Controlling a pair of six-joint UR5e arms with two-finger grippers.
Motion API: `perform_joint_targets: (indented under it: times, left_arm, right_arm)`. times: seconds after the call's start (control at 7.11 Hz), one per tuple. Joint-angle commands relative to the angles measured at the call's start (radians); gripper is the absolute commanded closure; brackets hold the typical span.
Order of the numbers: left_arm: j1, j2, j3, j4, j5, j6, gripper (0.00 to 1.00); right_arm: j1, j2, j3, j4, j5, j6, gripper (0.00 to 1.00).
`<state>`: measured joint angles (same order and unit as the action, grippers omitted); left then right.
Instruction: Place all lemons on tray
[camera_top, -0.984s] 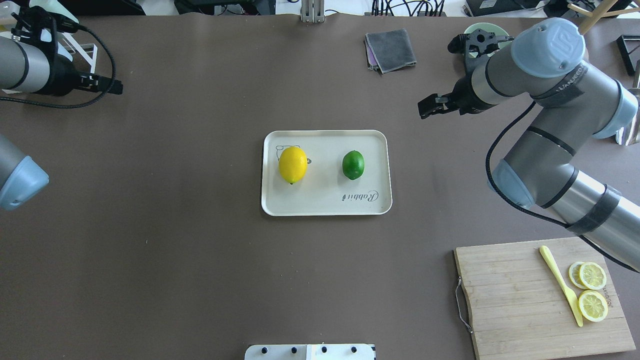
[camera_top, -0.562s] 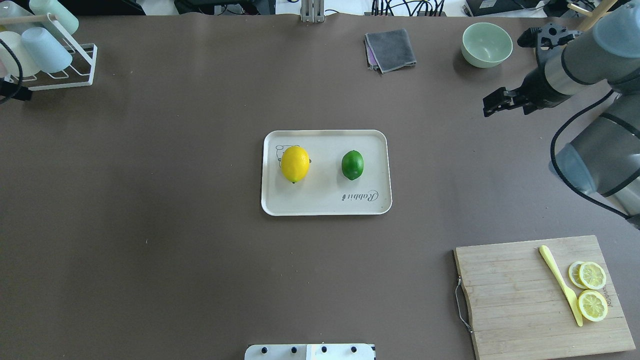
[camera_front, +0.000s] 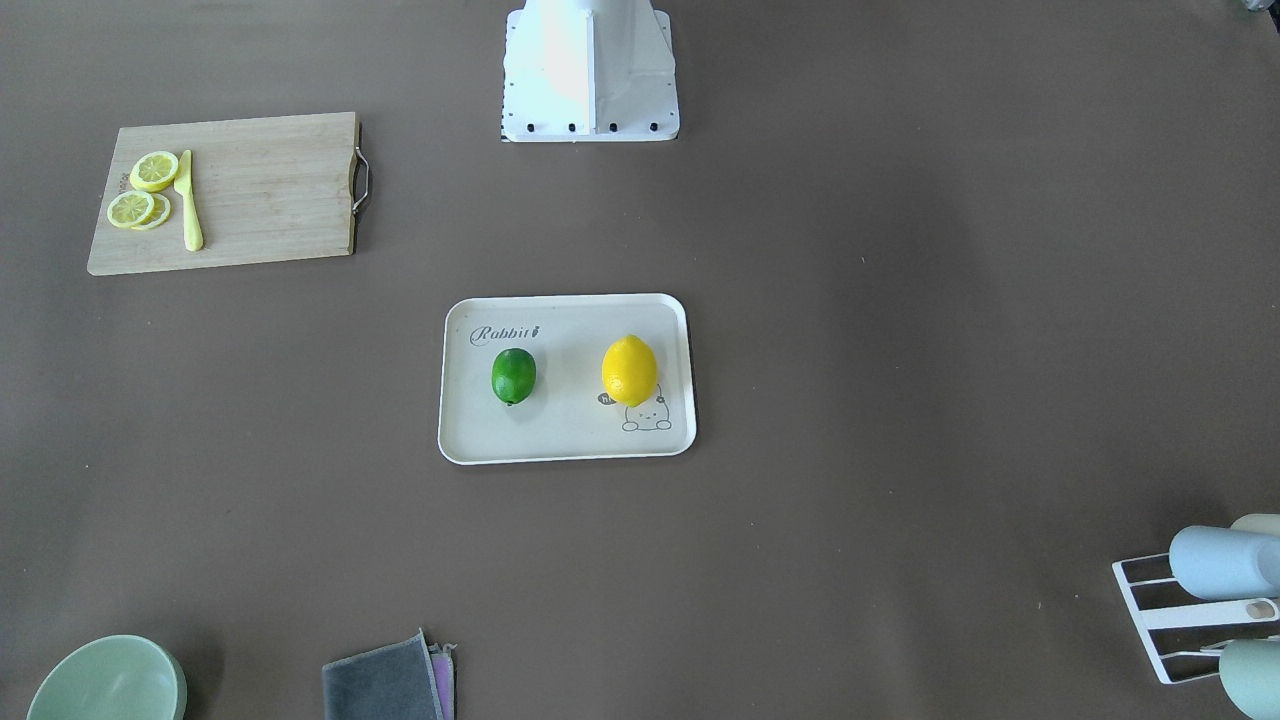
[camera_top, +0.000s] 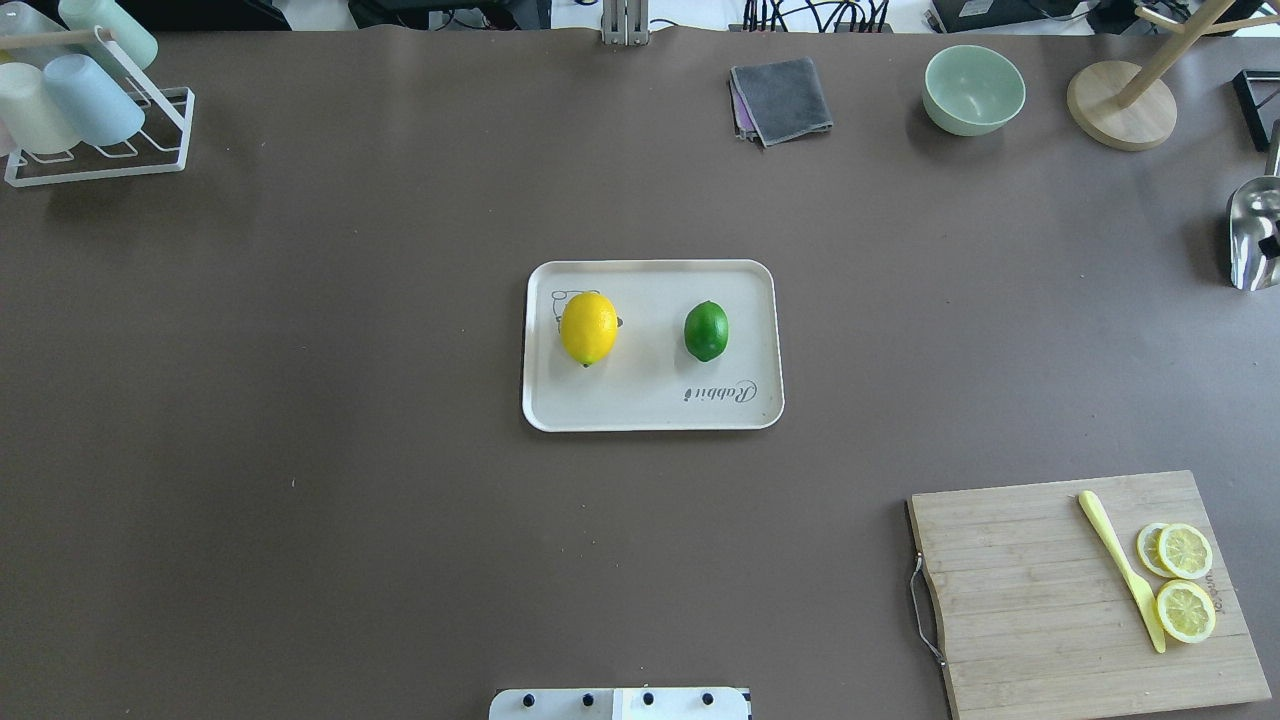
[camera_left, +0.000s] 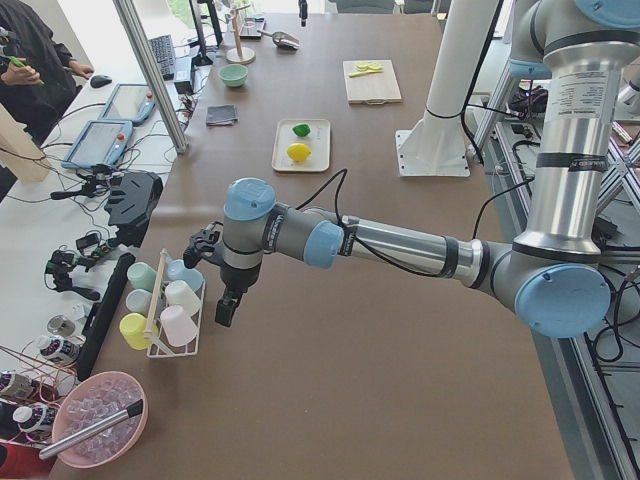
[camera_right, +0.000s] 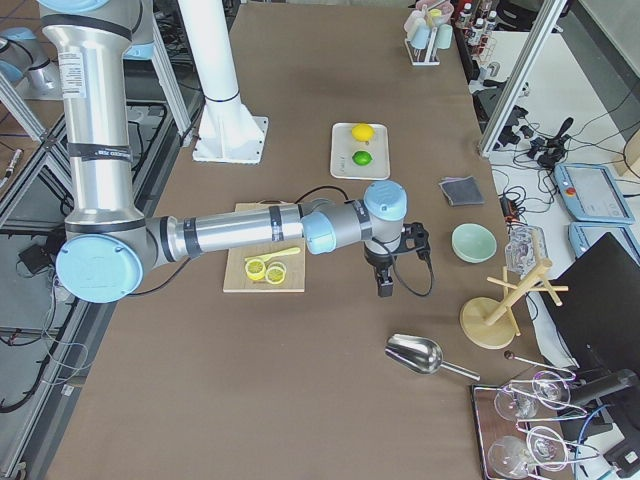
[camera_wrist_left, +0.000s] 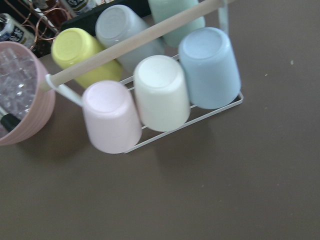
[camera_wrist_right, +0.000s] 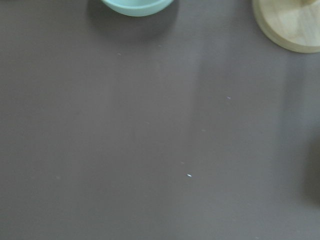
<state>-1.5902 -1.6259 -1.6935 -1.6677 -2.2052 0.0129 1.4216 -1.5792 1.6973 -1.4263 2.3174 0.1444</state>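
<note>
1. The cup rack (camera_front: 1185, 612) stands at 10 o'clock from the tray (camera_top: 650, 408), seen from over my shoulders; pastel cups (camera_wrist_left: 161, 92) lie on it.
2. My left pincer (camera_left: 228, 306) hangs pointing down just beside that rack, above the brown table (camera_top: 300, 400); only the side view shows it, so I cannot tell whether its fingers are parted or closed.
3. The tray sits mid-table; the yellow lemon (camera_top: 588, 328) rests on it toward 9 o'clock, partly over the bunny drawing; the green lemon (camera_top: 706, 331) rests toward 3 o'clock, apart from the yellow one; both lie inside the rim.
4. A grey cloth (camera_top: 782, 100) lies at 1 o'clock from the tray; a pale green bowl (camera_top: 973, 90) at 2 o'clock.
5. The wooden cutting board (camera_top: 1030, 600) lies at 4 o'clock, carrying lemon slices (camera_top: 1185, 611) and a yellow knife (camera_top: 1120, 565).
6. My right pincer (camera_right: 385, 288) hangs pointing down over bare table between board and bowl; again only a side view shows it, so I cannot tell its state.
</note>
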Motion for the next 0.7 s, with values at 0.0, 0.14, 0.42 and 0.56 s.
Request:
perform_joint_targets:
  times: [0.0,0.14,0.42,0.56]
  left_arm:
    - [-0.044,0.061,0.003,0.028,-0.076,0.027,0.02]
    - [-0.044,0.061,0.006,0.026,-0.076,0.025,0.02]
    - [-0.042,0.06,0.017,0.026,-0.076,0.009,0.02]
    - [-0.04,0.058,0.012,0.026,-0.077,-0.048,0.02]
  right_arm:
    - [0.101,-0.102,-0.036,-0.023,0.001,-0.045,0.0]
    - [0.117,-0.148,-0.031,-0.01,0.008,-0.06,0.0]
    - [0.154,-0.159,-0.027,-0.019,0.013,-0.114,0.0]
    - [0.154,-0.157,-0.027,-0.02,0.013,-0.115,0.0]
